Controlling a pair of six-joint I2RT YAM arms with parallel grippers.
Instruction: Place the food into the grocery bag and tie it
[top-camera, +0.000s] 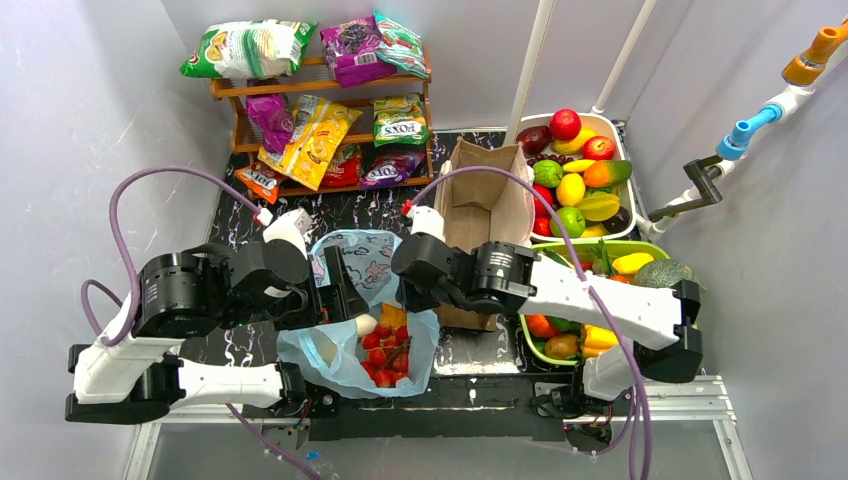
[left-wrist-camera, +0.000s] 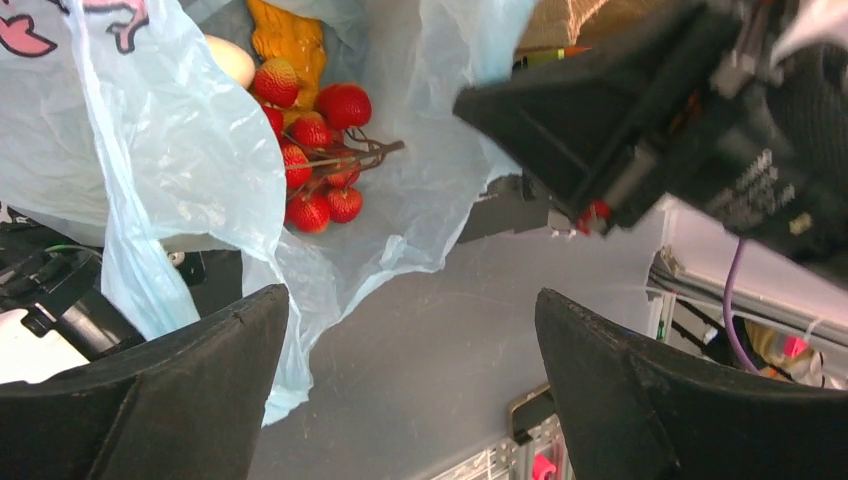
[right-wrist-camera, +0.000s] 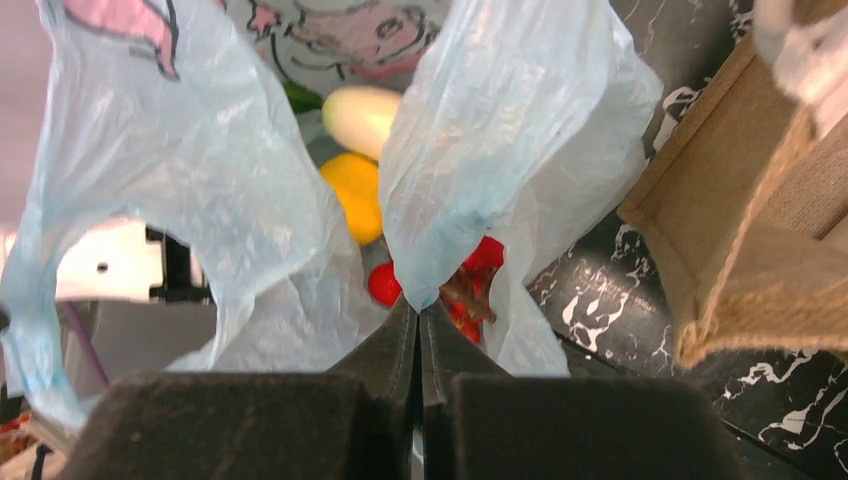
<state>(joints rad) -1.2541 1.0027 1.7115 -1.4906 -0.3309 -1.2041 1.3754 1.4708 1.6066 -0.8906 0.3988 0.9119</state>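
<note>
The grocery bag (top-camera: 345, 262) lies open between my two arms, thin light-blue plastic with pink figures. Food sits inside it: a cluster of red strawberries (top-camera: 385, 358), a pale egg-shaped piece (top-camera: 366, 324) and an orange piece (top-camera: 393, 315). My left gripper (left-wrist-camera: 412, 300) stands wide open over the near table edge with nothing between its fingers; a fold of the bag (left-wrist-camera: 180, 170) hangs beside its left finger (left-wrist-camera: 180, 390). In the top view the left gripper (top-camera: 345, 290) is at the bag's left side. My right gripper (right-wrist-camera: 418, 305) is shut on a pinched fold of the bag (right-wrist-camera: 500, 130), above the red food (right-wrist-camera: 482, 258).
A stiff brown paper bag (top-camera: 490, 200) stands just right of the blue bag, close behind my right gripper (top-camera: 408, 298). A white tub (top-camera: 592, 118) and a green basket (top-camera: 526, 338) of fruit fill the right side. A wooden shelf (top-camera: 320, 90) with snack packets stands at the back left.
</note>
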